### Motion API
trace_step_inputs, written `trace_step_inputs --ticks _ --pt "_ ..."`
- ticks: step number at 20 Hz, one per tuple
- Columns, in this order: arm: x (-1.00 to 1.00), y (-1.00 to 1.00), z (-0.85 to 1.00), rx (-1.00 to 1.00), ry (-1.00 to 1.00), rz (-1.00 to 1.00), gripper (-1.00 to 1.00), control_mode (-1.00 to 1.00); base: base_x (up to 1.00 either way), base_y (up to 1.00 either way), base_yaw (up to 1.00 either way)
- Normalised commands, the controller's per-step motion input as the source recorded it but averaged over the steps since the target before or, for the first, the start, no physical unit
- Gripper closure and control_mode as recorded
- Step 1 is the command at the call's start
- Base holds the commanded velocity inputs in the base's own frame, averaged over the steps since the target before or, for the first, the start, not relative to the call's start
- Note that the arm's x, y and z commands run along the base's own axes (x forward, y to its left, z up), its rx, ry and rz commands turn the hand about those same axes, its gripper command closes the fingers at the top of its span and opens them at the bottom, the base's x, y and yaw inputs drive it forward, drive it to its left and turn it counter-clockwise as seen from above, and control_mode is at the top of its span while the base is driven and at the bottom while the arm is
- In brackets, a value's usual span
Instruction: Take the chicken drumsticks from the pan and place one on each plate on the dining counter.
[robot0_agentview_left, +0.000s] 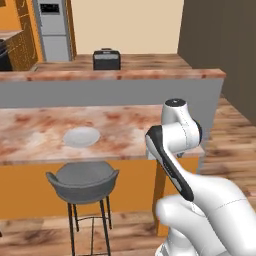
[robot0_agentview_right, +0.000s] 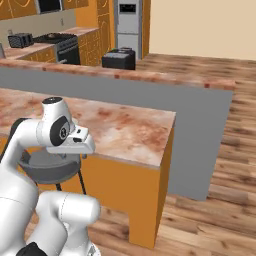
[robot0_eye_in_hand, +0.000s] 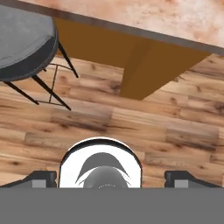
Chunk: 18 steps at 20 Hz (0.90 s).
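The dining counter (robot0_agentview_left: 125, 125) runs across in front of me, its mottled marble top over an orange panel (robot0_agentview_right: 120, 185). One pale grey-white plate (robot0_agentview_left: 81, 136) lies on it, left of my arm, with nothing on it. My gripper (robot0_eye_in_hand: 112, 180) is open, its fingertips (robot0_eye_in_hand: 43, 179) far apart with nothing between them. It points down at the wooden floor beside the counter's end. My hand (robot0_agentview_right: 75, 142) hangs folded close to the counter's front edge. The chicken drumsticks, the pan and the dark-rimmed plate are out of view.
A grey bar stool (robot0_agentview_left: 82, 180) stands under the counter's front edge, just left of my arm. Behind the counter rises a grey wall topped by a second marble worktop (robot0_agentview_left: 125, 74) carrying a black appliance (robot0_agentview_left: 106, 60). A stove (robot0_agentview_right: 56, 38) and fridge (robot0_agentview_right: 127, 20) stand far back.
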Motion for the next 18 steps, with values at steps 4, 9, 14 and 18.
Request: trace_step_inputs --ticks 4,9,14,18 --pt "0.00 0.00 0.00 0.00 0.00 0.00 -1.00 1.00 -0.10 -1.00 -0.11" --pt "0.00 0.00 0.00 0.00 0.00 0.00 -1.00 1.00 0.00 -1.00 -0.04" --pt "0.00 0.00 0.00 0.00 0.00 0.00 -1.00 1.00 0.07 -1.00 0.00" --pt "0.00 0.00 0.00 0.00 0.00 0.00 -1.00 1.00 0.37 -1.00 0.00"
